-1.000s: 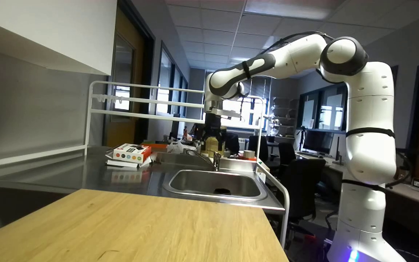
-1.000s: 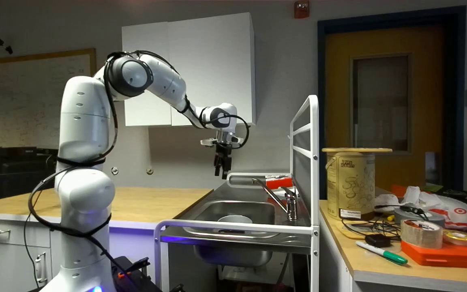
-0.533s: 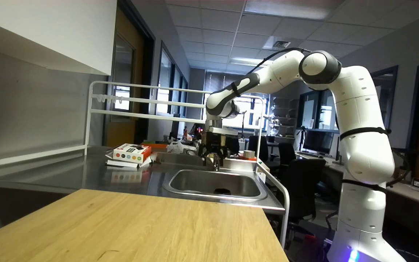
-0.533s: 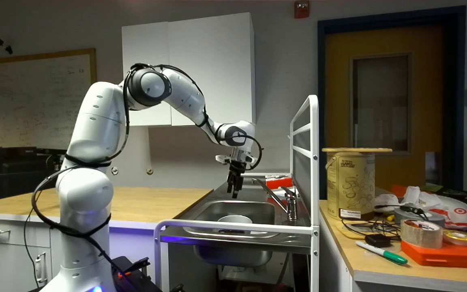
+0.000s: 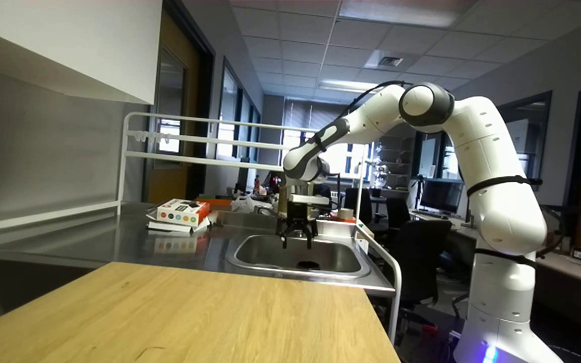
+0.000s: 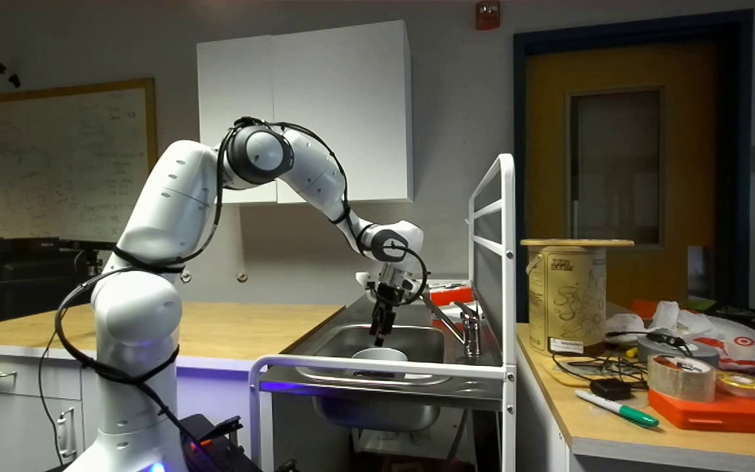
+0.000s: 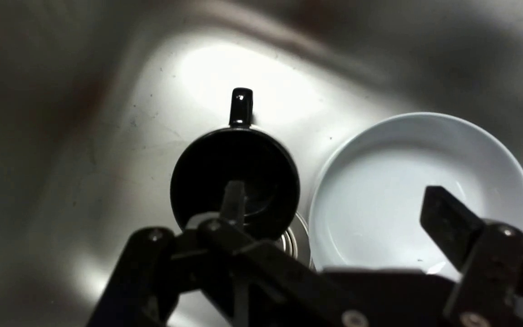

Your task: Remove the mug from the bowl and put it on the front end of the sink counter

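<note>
The black-looking mug (image 7: 266, 154) stands upright on the floor of the sink basin in the wrist view, its handle towards the top. The white bowl (image 7: 370, 181) sits beside it, apart from it. In an exterior view only a dark round shape (image 5: 308, 264) shows in the basin, probably the mug. My gripper (image 7: 334, 195) is open and empty, pointing down above the basin. In the wrist view one finger overlaps the mug's opening and the other overlaps the bowl. The gripper shows over the basin in both exterior views (image 5: 296, 245) (image 6: 379, 341). The sink counter (image 5: 119, 244) is stainless steel.
A faucet (image 6: 471, 334) stands at the basin's back edge, beside the white tubular rack (image 6: 508, 262). A red and white box (image 5: 179, 210) lies on the counter. A wooden tabletop (image 5: 210, 312) adjoins the counter. A drain (image 7: 291, 245) shows partly under the mug.
The arm has reached forward and lowered, bringing the gripper down from high above the counter to just over the basin. The gripper has tilted slightly. The bowl has not moved.
</note>
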`<action>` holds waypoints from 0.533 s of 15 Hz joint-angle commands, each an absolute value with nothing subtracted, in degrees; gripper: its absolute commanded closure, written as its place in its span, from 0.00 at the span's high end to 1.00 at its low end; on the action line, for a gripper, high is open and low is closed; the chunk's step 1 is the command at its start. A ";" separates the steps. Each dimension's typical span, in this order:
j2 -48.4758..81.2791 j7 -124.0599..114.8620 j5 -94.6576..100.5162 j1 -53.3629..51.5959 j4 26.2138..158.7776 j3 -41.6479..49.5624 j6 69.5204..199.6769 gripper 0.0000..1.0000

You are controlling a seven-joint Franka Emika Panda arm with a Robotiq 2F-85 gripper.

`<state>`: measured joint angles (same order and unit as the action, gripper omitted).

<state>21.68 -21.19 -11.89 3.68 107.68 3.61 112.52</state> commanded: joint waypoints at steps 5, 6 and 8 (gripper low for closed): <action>26.69 -22.10 -15.04 4.47 107.36 4.85 112.15 1.00; 27.14 -22.05 -15.21 4.52 107.31 4.86 112.10 1.00; 28.15 -22.11 -15.53 4.65 106.95 4.87 111.96 1.00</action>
<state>27.32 -21.27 -13.85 4.65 107.71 4.59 112.57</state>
